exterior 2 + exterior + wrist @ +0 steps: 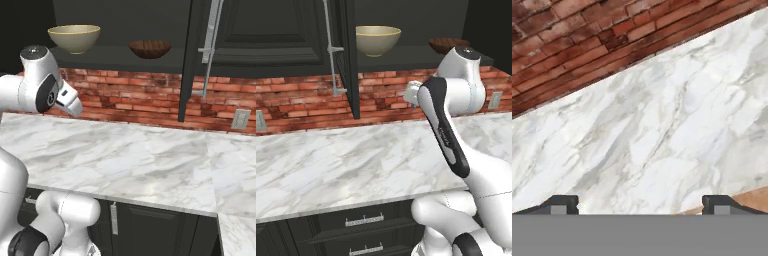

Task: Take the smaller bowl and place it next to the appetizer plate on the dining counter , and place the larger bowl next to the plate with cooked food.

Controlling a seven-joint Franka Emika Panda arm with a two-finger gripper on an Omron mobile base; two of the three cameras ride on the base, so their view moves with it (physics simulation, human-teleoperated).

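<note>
Smaller bowl (150, 48), dark wood, sits on the open cabinet shelf (120, 56), top centre of right base view. Larger bowl (74, 38), beige, same shelf, upper left, well apart from it. Tool (640, 205) released, fingertips (561, 204) spread wide, empty, above bare marble tabletop (662, 130); brick backsplash (572, 45) upper left.

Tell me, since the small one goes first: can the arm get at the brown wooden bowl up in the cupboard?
Probably yes: the cupboard door stands open and the smaller bowl sits alone near the shelf's front, clear of the larger bowl. The open claw faces the counter.
</note>
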